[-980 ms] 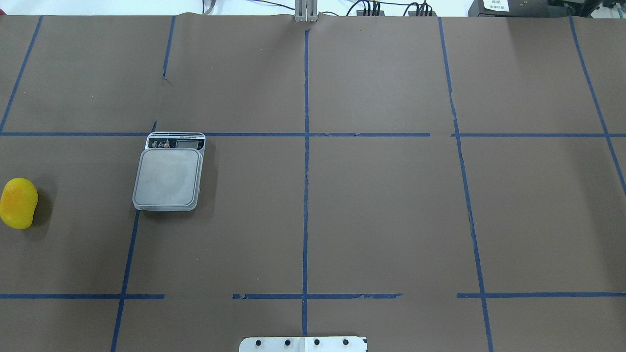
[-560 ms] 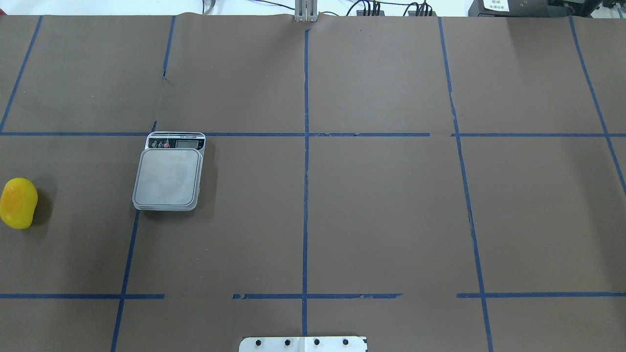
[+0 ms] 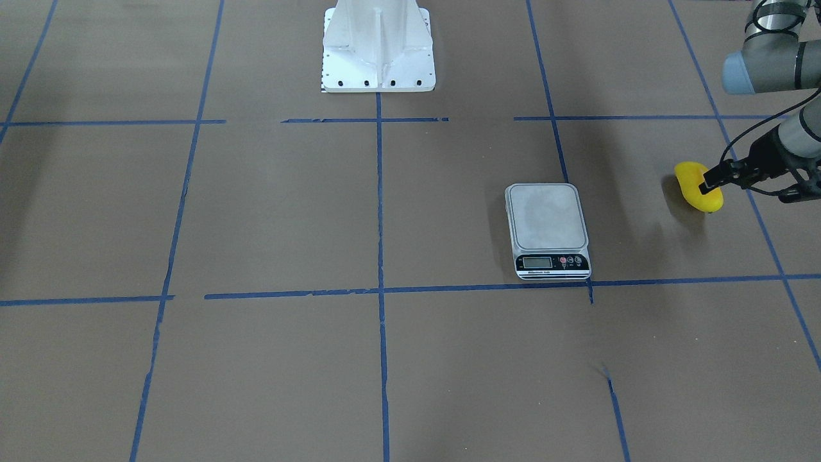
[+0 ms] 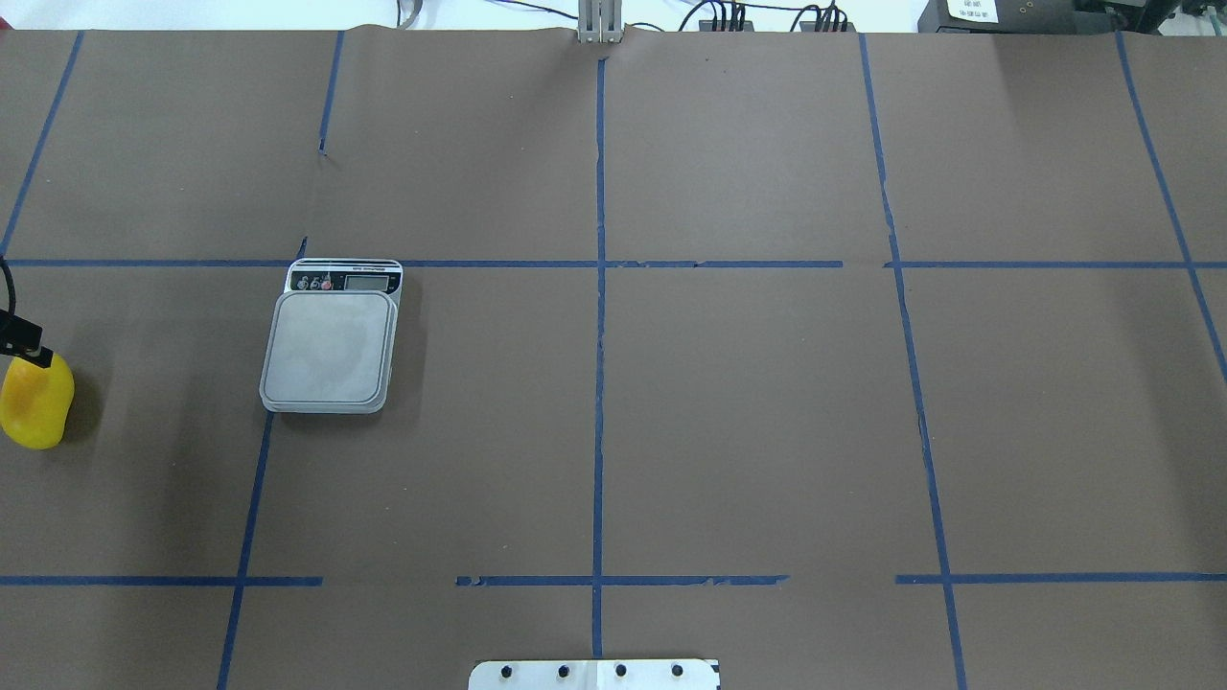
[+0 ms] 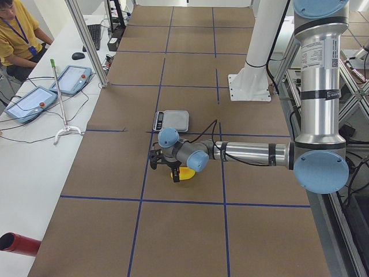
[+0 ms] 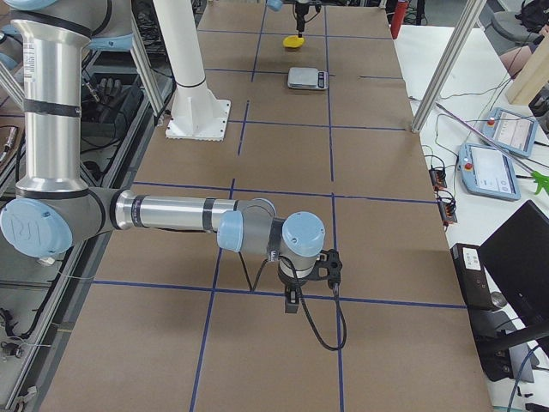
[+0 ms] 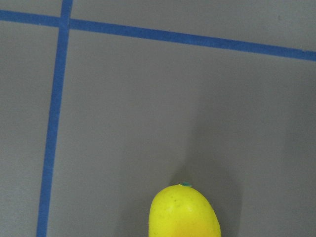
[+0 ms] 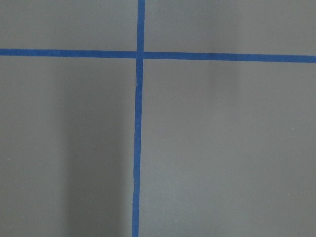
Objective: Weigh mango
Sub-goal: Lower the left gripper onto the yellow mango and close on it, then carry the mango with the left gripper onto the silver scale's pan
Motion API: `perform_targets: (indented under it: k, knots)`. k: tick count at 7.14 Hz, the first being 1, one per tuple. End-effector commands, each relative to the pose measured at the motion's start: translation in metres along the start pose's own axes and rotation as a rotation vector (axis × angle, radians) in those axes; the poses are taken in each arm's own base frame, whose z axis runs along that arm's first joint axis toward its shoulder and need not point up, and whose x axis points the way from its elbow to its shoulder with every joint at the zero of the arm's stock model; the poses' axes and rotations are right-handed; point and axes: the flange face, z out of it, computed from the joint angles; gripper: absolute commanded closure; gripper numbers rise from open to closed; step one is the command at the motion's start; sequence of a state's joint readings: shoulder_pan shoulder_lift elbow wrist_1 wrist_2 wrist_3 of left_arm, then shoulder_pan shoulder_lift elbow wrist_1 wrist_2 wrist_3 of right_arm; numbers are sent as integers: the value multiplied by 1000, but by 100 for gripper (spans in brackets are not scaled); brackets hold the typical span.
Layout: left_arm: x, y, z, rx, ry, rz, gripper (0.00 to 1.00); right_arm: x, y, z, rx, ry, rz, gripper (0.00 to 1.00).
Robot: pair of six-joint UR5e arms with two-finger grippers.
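Note:
The mango, small and bright yellow, lies on the brown table near its left edge; it also shows in the front view and at the bottom of the left wrist view. The scale, with a bare silver platform, stands apart to the mango's right. My left gripper hangs over the mango's far end, not touching it; its fingers look spread in the left side view. My right gripper hovers high over bare table far from both; I cannot tell its state.
Blue tape lines grid the brown table cover. The white robot base plate sits mid-table at my side. Operators' tablets and a person are beyond the table's far edge.
My left gripper has come into the overhead view at the left edge, over the mango's far end. The mango and the scale have not moved.

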State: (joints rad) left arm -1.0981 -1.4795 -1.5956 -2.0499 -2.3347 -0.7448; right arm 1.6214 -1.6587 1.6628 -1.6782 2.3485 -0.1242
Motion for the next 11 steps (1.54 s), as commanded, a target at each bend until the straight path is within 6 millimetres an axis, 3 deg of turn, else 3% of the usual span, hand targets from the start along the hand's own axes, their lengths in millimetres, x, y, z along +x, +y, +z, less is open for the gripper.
perform_targets:
  k: [1, 2, 3, 4, 5, 7, 8, 9, 10, 11]
  knots:
    - [8, 10, 27, -47, -17, -13, 0, 0, 0, 0, 0, 0, 0, 0]
    - [8, 12, 32, -53, -20, -11, 9, 0, 1, 0, -1, 0, 1, 0]
    - [9, 12, 31, -52, -19, -10, 81, 0, 0, 0, 0, 0, 0, 0]
    - [9, 12, 32, -52, -20, -10, 100, 0, 0, 0, 0, 0, 0, 0]
    - [31, 13, 12, -25, 13, 18, 100, 0, 0, 0, 0, 0, 0, 0]
    - [134, 6, -57, 55, 113, 16, 100, 0, 0, 0, 0, 0, 0, 0]
    - [192, -13, -83, 94, 162, -20, 100, 0, 0, 0, 0, 0, 0, 0]
    - [252, -12, -74, 57, 184, -40, 100, 0, 0, 0, 0, 0, 0, 0]
    - [299, 1, -46, 43, 145, -26, 100, 0, 0, 0, 0, 0, 0, 0]
    - [318, 0, -27, 66, 105, -14, 100, 0, 0, 0, 0, 0, 0, 0]
